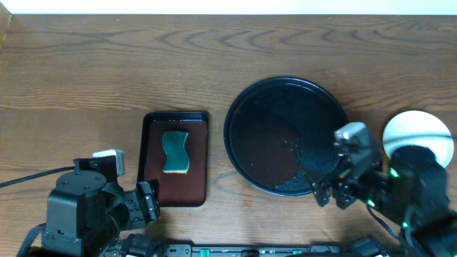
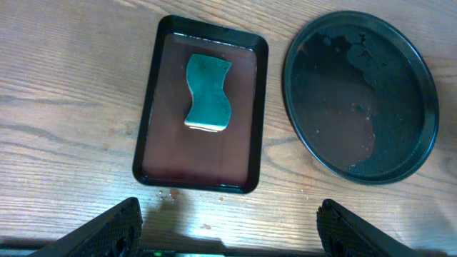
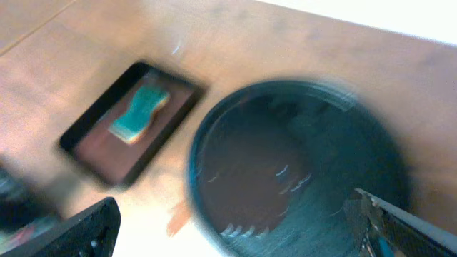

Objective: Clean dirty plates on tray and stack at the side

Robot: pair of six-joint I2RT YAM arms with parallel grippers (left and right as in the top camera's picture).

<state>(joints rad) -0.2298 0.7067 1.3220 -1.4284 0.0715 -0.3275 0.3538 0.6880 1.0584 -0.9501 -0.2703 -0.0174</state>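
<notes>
The large round black tray [image 1: 243, 107] lies right of centre with no plates on it, only wet film and suds; it also shows in the left wrist view [image 2: 428, 93] and, blurred, in the right wrist view [image 3: 300, 107]. A pale plate stack [image 1: 421, 127] sits on the bare wood at the far right, partly hidden by my right arm. My right gripper [image 1: 335, 193] is open and empty at the tray's front right rim; its fingers show in its wrist view [image 3: 235, 232]. My left gripper [image 2: 228, 228] is open and empty over the wood near the front left [image 1: 146, 203].
A small rectangular dark-brown tray [image 1: 151, 178] holding a teal sponge [image 1: 175, 151] lies left of the black tray; both show in the left wrist view, tray [image 2: 150, 135], sponge [image 2: 208, 93]. Small droplets dot the wood in front of it. Bare wood-grain tabletop stretches behind.
</notes>
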